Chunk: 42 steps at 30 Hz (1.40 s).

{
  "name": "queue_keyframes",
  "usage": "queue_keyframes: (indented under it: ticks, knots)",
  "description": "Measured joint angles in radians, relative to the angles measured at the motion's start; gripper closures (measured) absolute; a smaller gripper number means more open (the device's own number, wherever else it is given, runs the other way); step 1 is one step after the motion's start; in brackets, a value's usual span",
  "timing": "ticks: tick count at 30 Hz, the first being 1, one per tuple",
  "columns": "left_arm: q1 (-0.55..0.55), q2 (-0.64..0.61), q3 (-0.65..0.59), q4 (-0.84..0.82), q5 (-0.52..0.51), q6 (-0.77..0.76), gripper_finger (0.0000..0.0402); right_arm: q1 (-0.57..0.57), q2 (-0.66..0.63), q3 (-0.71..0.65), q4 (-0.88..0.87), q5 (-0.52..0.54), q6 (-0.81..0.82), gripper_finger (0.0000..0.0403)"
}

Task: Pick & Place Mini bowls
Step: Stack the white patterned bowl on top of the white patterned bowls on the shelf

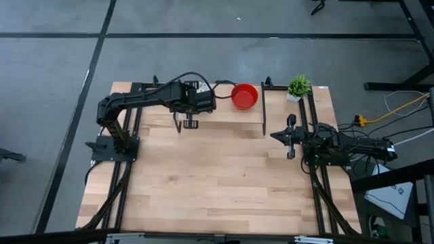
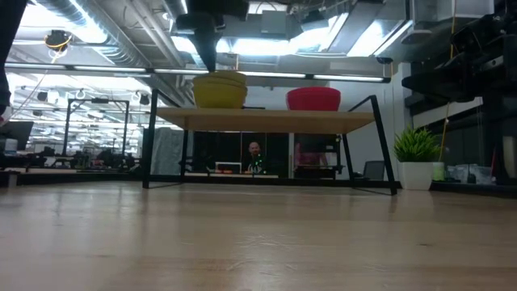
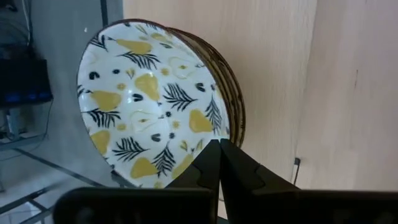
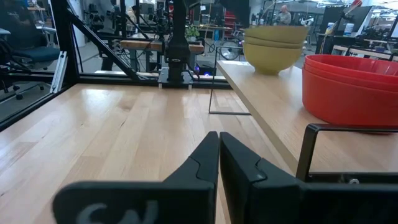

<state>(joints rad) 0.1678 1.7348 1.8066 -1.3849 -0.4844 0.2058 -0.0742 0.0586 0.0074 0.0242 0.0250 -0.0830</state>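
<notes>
Bowls are seen in two stacks on the raised wooden shelf at the far edge of the table. The red stack stands toward the shelf's right part, and at least two red bowls can be counted in it from the right wrist view; an exact number cannot be told. The patterned stack is placed to the left of the red one on the same shelf, well apart from it. From the left wrist view its inside is seen as cream with yellow pears and dark leaves, and several rims are shown behind the top bowl; from the low view its outside appears yellow. In the right wrist view at least two yellow bowls are counted.

The left gripper is held over the patterned stack, its fingers closed on the near rim of the top bowl. The right gripper is parked beside the right end of the shelf, well above the table, its fingers together and empty. One small green potted plant stands at the shelf's right end, near the red stack.
</notes>
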Motion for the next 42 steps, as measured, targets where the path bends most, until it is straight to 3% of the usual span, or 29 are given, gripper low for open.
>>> queue_keyframes:
  ticks: [9, 19, 30, 36, 42]
  knots:
    - [-0.012, -0.003, 0.029, 0.006, -0.022, 0.012, 0.0399, 0.0, 0.0, 0.0, 0.0, 0.0, 0.0, 0.0385]
    - [-0.023, 0.007, 0.033, 0.193, -0.04, 0.184, 0.0399, 0.0, 0.0, 0.0, 0.0, 0.0, 0.0, 0.0386]
    - [0.005, 0.051, 0.033, 0.264, -0.041, 0.259, 0.0401, 0.0, 0.0, 0.0, 0.0, 0.0, 0.0, 0.0386]
    - [-0.002, 0.05, 0.033, 0.261, -0.143, 0.265, 0.04, 0.0, 0.0, 0.0, 0.0, 0.0, 0.0, 0.0385]
    - [0.012, 0.048, 0.033, 0.262, -0.073, 0.264, 0.0399, 0.0, 0.0, 0.0, 0.0, 0.0, 0.0, 0.0385]
